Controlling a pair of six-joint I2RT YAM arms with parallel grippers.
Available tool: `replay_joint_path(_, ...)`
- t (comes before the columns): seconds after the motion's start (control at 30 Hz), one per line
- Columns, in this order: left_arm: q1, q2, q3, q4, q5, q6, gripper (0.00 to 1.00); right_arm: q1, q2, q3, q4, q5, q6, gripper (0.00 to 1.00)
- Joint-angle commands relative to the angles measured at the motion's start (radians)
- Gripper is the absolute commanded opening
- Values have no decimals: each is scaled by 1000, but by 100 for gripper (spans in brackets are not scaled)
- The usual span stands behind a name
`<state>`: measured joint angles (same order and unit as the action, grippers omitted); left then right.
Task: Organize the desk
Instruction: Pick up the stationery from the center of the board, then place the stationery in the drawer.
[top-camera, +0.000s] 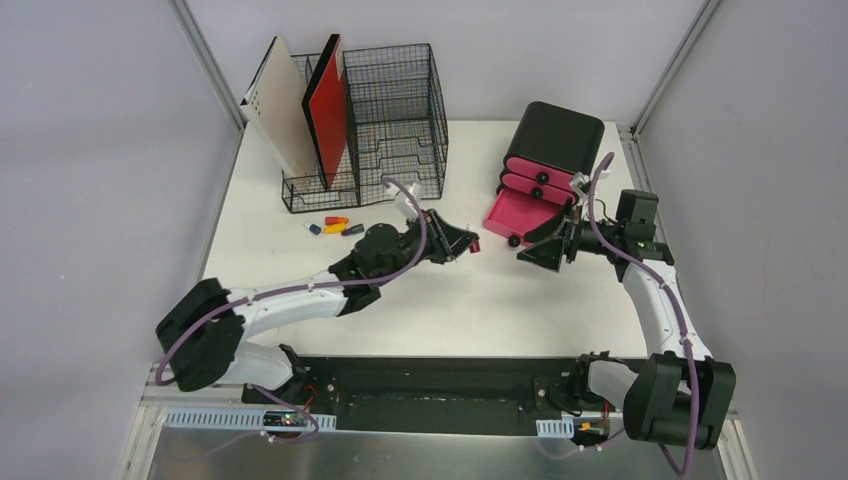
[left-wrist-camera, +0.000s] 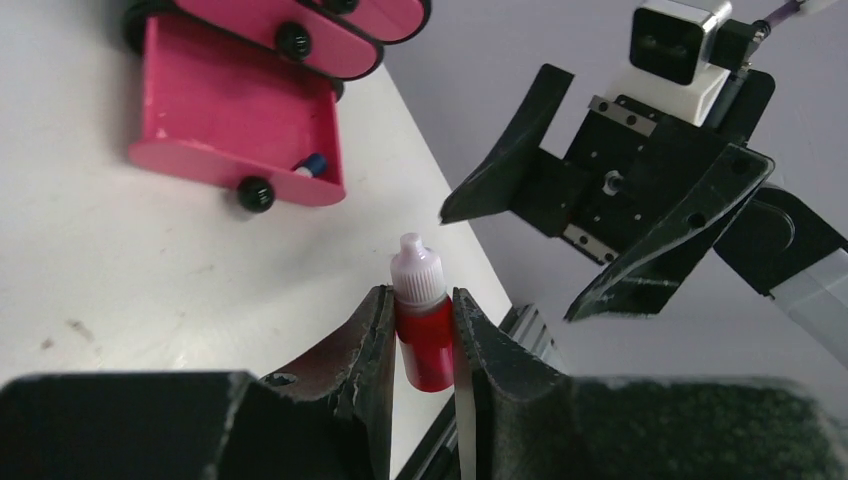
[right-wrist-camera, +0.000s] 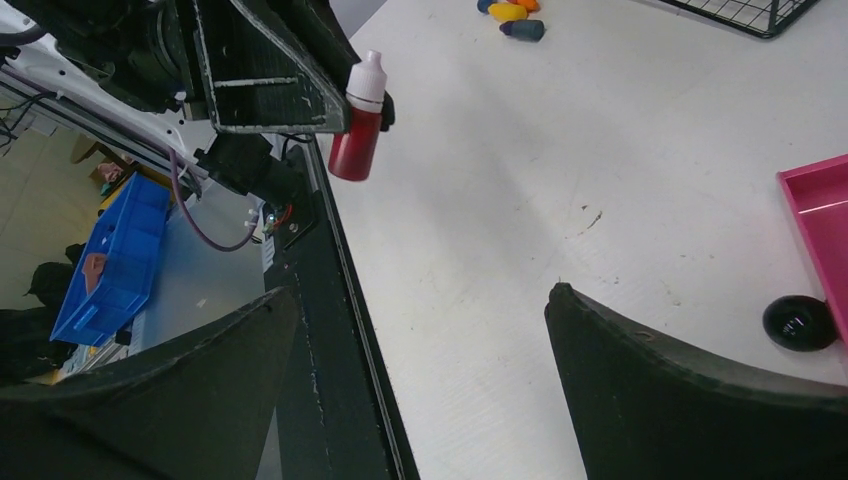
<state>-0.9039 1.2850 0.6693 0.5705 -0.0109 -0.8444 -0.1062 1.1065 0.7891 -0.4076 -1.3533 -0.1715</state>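
Fingers (left-wrist-camera: 368, 345) of the left gripper (left-wrist-camera: 421, 298) clamp a red dropper bottle (left-wrist-camera: 424, 350), cap to one side of them, over the desk (left-wrist-camera: 100, 260), the open pink drawer (left-wrist-camera: 235, 120) just ahead, beside the wide-open right gripper (left-wrist-camera: 510, 265).

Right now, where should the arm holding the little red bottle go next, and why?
Probably the left gripper should carry the red bottle toward the open right gripper to hand it over: the left grips the bottle, and the right stands open nearby.

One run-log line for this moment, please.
left gripper: shut on small red dropper bottle with white cap | right gripper: open, empty, facing bottle | bottom pink drawer: pulled open on white desk
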Motion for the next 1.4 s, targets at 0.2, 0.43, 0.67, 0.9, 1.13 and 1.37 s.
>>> replay_joint_path(0.2,-114,276,263,186,-128,56,0,46,21,1,83,3,30,99)
replay_joint_path(0.43,-143,353,323,218,-133,42,0,46,9,3,83,44,31,95)
replay_joint_path(0.67,-153,380,337,239,-123,27,0,47,19,4,87,66,36,80)
replay_joint_path(0.9,-156,403,351,243,-109,21,0,48,16,3,100,47,50,62)
replay_joint_path(1.13,-158,422,361,246,-88,11,4,48,28,10,107,46,55,32)
replay_joint_path(1.37,-159,416,358,231,-75,10,34,47,39,41,0,42,-48,9)
